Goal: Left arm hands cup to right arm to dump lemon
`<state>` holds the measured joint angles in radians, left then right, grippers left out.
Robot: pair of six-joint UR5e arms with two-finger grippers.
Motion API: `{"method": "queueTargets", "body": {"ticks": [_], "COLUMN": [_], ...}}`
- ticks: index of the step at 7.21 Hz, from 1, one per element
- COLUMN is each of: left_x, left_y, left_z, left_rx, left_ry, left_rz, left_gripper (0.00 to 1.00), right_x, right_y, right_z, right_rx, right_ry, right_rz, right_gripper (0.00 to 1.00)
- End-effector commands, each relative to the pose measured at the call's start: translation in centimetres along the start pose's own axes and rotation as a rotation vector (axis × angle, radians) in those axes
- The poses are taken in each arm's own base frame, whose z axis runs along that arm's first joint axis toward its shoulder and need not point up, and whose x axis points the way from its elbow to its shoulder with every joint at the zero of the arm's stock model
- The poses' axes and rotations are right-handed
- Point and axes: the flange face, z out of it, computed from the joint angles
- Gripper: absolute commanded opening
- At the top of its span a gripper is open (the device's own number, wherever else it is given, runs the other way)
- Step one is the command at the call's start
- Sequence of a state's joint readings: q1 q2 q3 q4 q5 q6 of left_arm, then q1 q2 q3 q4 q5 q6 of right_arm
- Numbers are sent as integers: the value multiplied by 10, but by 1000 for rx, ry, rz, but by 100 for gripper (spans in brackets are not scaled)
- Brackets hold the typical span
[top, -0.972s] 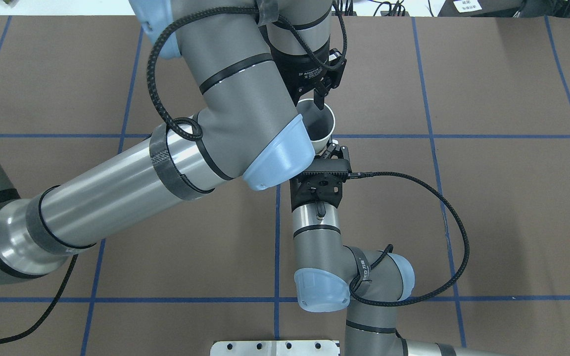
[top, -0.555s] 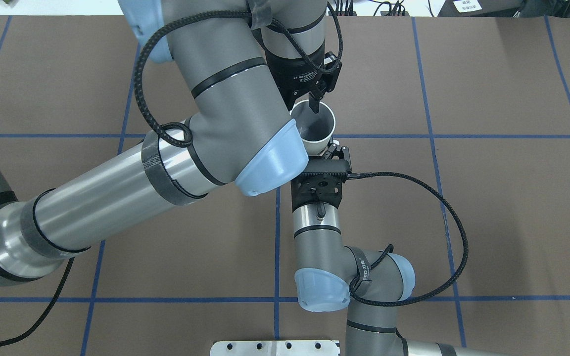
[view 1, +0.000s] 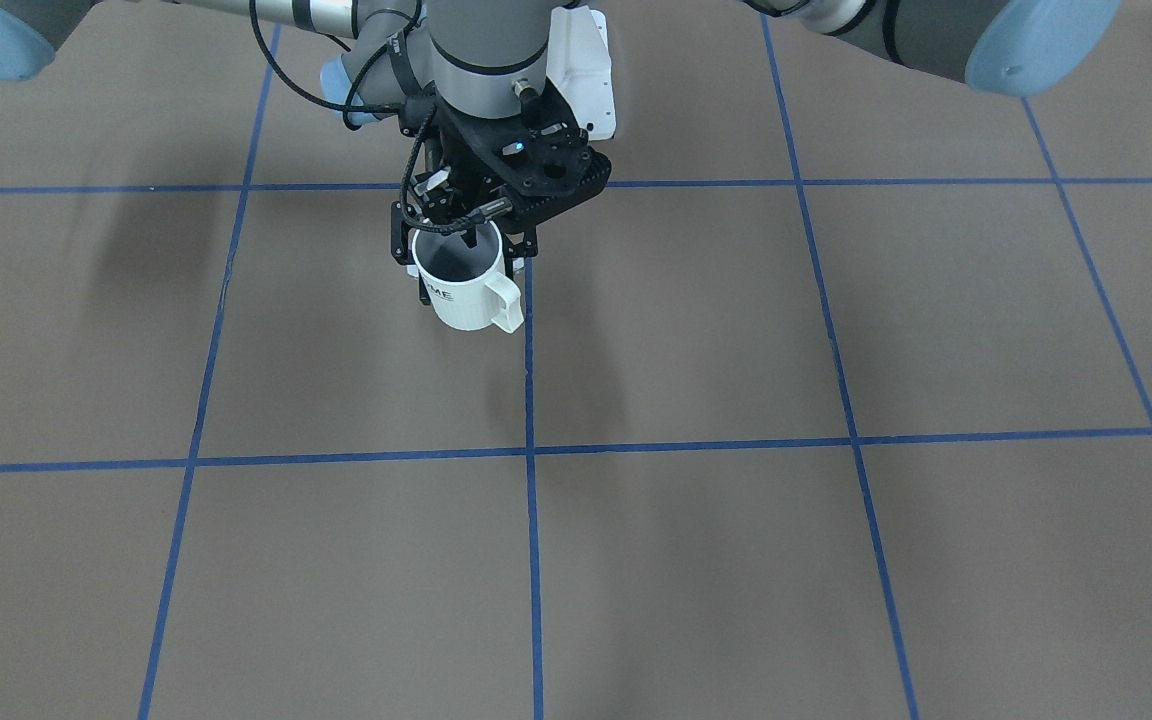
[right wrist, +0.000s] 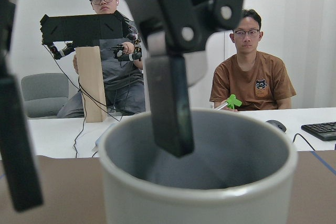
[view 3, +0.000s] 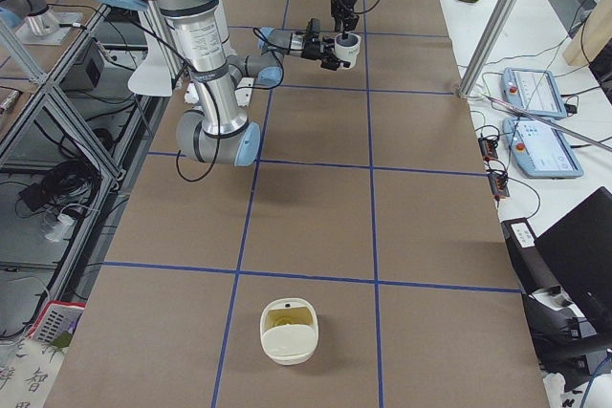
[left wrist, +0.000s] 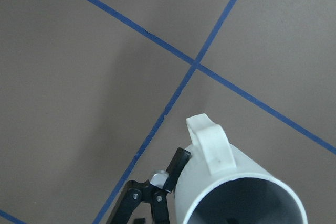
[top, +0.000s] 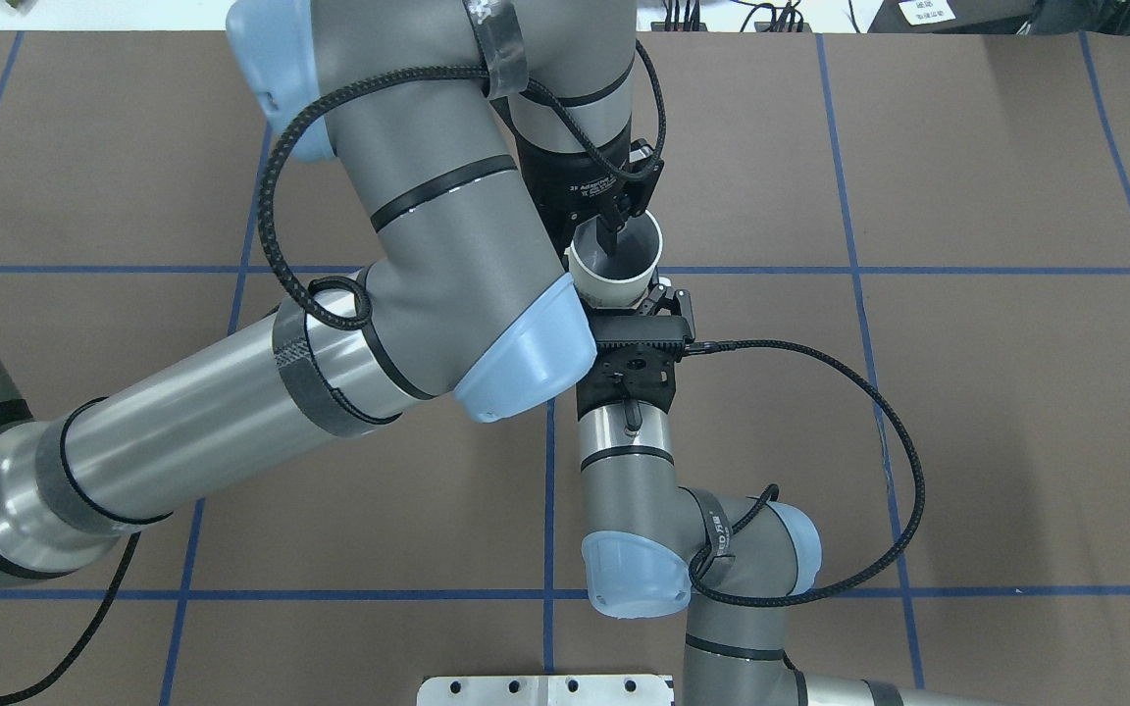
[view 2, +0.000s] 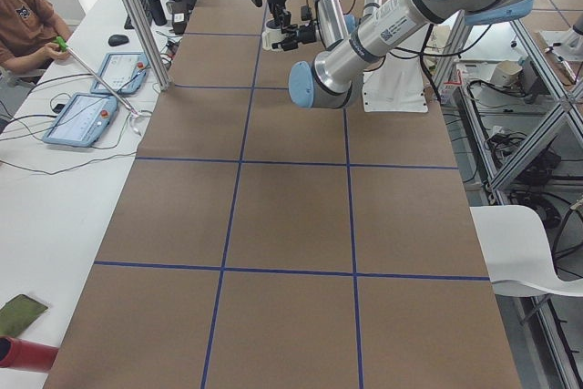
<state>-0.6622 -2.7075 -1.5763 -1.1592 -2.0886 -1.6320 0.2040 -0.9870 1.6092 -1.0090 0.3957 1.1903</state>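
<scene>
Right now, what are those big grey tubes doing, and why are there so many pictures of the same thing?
The grey tubes are two robot arms at a brown table. Each ends in a two-finger pincher. The left arm reaches down; the left pincher is part open around the wall of a white cup, one finger inside. The right arm comes in sideways; the right pincher holds the cup off the table, a finger on each side. The cameras sit in different spots: one above, one facing the robot, one at each table end, one on each wrist. Farther along the table sits a white tub. I can't see the cup's bottom.
</scene>
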Motion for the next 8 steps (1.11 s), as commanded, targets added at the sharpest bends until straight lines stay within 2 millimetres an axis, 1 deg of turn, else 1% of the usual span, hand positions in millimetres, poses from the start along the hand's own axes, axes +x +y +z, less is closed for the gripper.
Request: {"method": "queueTargets", "body": {"ticks": [1,2,8], "left_x": [0,0,0], "left_y": [6,6,5], "left_z": [5,5,7], "left_rx": [-5,-5,-2], "left_ry": [-4,-4,-9], "left_rz": [8,8,5], "left_gripper": [50,45,43], "right_x": [0,0,3], "right_y": [0,0,-1], "right_z": [0,0,-1], "right_rx": [0,0,-4], "right_ry": [0,-1,-7], "right_rz": [-1,2,10], "right_gripper": [22,22,22]}}
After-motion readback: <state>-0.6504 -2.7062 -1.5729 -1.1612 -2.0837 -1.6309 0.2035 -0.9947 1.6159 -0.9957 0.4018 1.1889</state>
